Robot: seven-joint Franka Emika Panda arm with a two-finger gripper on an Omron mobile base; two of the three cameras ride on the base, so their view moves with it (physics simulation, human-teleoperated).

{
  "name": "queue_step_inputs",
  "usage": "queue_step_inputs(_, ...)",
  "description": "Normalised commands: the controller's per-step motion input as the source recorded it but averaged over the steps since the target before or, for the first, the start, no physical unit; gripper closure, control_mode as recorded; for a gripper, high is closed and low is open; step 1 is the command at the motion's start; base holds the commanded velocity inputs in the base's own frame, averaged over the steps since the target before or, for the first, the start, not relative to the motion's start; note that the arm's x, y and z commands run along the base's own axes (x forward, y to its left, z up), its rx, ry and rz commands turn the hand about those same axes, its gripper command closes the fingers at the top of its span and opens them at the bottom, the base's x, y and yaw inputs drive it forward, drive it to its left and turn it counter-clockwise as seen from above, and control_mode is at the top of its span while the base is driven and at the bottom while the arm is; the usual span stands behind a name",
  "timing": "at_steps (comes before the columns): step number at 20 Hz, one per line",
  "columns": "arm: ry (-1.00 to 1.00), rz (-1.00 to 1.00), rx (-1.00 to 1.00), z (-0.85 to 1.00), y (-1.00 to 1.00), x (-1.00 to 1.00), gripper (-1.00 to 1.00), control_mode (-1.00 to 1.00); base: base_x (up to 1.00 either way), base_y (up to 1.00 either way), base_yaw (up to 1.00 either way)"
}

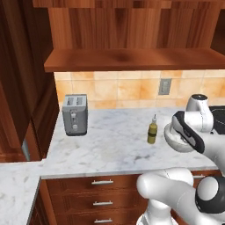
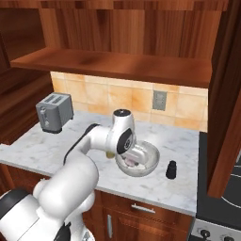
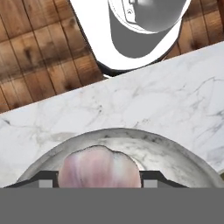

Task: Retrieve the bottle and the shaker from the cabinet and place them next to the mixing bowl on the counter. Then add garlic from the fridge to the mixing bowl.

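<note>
We count one bottle [image 1: 152,131], one shaker [image 2: 172,169], one mixing bowl [image 2: 151,162] and one toaster [image 1: 75,114], all standing on the white marble counter [image 1: 105,145]. Our gripper [image 3: 99,177] hangs over the bowl, jaws clamped on a pinkish garlic bulb [image 3: 99,168] just above the speckled inside. The cabinet [image 1: 132,57] shelf overhead looks bare, above a tan tiled wall with one outlet [image 1: 165,86].

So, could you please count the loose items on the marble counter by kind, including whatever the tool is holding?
Olive-yellow bottle with pale cap: 1
Short black cylinder shaker: 1
Wide pale grey mixing bowl: 1
Grey steel two-slot toaster: 1
Pinkish-white garlic bulb, held over the bowl: 1
Total: 5
</note>
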Motion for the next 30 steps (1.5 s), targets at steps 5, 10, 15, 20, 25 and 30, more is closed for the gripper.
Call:
queue_step_inputs(5,0.00,0.00,0.00,-0.05,-0.10,0.09,1.00,-1.00,0.00,0.00,0.00)
queue_step_inputs(10,0.00,0.00,0.00,0.00,-0.06,0.18,1.00,-1.00,0.00,0.00,0.00)
queue_step_inputs(15,0.01,0.00,0.00,0.00,0.00,0.18,-1.00,-1.00,0.00,0.00,0.00)
queue_step_inputs(20,0.00,0.00,0.00,0.00,-0.02,0.01,-1.00,-1.00,0.00,0.00,0.00)
queue_step_inputs(25,0.00,0.00,0.00,0.01,-0.01,0.00,-1.00,-1.00,0.00,0.00,0.00)
queue_step_inputs(30,0.01,0.00,0.00,0.36,0.00,-0.18,-1.00,-1.00,0.00,0.00,0.00)
